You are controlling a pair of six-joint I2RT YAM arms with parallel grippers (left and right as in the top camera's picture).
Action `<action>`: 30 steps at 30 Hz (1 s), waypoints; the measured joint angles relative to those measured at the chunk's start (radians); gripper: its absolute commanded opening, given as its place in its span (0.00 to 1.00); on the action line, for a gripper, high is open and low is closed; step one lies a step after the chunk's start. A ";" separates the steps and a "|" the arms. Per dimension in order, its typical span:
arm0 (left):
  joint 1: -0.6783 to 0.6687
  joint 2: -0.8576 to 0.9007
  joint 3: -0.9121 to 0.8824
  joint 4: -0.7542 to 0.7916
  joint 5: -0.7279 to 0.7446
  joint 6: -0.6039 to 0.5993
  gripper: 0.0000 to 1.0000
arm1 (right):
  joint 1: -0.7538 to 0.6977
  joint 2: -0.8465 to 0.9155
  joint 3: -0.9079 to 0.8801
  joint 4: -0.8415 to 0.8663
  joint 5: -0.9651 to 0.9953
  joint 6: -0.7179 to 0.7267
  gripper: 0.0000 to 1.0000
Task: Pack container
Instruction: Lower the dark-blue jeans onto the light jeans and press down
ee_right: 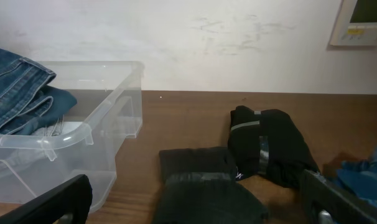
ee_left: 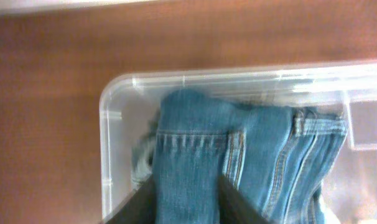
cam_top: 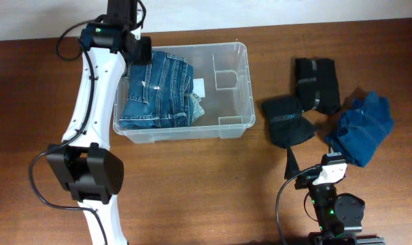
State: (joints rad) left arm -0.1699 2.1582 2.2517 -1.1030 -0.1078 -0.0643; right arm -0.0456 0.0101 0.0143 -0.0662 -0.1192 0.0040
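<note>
The clear plastic container stands at the table's middle and holds folded blue jeans in its left half; a white label shows on its base. My left gripper is over the container's far left corner. In the left wrist view its jaws are open over the jeans inside the container. My right gripper is open and empty near the front edge. In the right wrist view its fingers frame the black garments.
Two black folded garments and a blue garment lie right of the container. In the right wrist view the near black garment lies just ahead, the other behind and the blue one to the right. The container's right half holds nothing.
</note>
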 measured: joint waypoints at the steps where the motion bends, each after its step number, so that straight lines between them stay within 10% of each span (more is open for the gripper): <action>1: 0.000 0.000 0.000 0.018 -0.002 0.012 0.01 | 0.000 0.000 0.000 0.000 0.000 0.002 0.98; 30: 0.026 0.332 0.096 -0.018 -0.121 0.098 0.01 | 0.000 0.000 0.000 0.000 0.000 0.000 0.98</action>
State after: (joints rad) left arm -0.1444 2.4897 2.3474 -1.1210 -0.2283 0.0338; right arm -0.0456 0.0101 0.0143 -0.0662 -0.1192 0.0044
